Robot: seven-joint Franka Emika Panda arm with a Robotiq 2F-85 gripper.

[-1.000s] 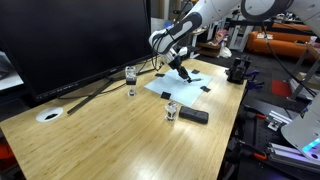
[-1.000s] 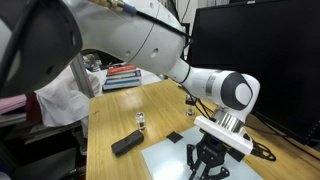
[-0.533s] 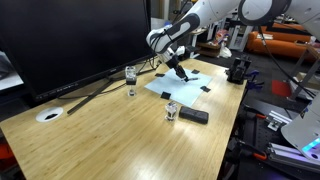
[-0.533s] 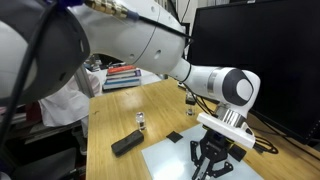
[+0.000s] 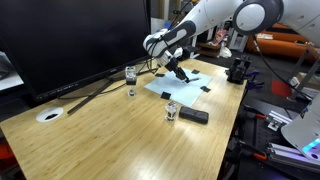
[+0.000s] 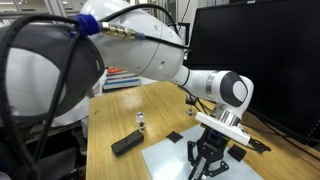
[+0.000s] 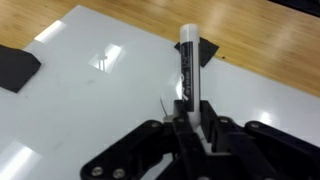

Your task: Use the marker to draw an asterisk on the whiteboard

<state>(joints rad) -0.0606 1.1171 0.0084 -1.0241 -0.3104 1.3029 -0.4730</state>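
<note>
The whiteboard (image 7: 110, 90) is a pale sheet on the wooden table, seen in both exterior views (image 5: 185, 82) (image 6: 175, 162), with black pieces midway along its sides (image 7: 15, 68). My gripper (image 7: 190, 118) is shut on the marker (image 7: 189, 65), a white stick with dark print, which points down at the sheet. A faint thin line (image 7: 167, 103) shows on the sheet beside the marker. In both exterior views the gripper (image 5: 177, 70) (image 6: 208, 160) hangs over the whiteboard; the marker tip is hidden there.
A flat black block (image 5: 194, 116) (image 6: 126, 144) lies near a small glass jar (image 5: 172, 111) (image 6: 140, 122). Another glass (image 5: 131, 80) stands by a big dark monitor (image 5: 75, 40). A white disc (image 5: 49, 115) lies on the left part of the table in the first exterior view.
The gripper with the marker has shifted slightly along the sheet, towards the monitor side. Nothing else moved.
</note>
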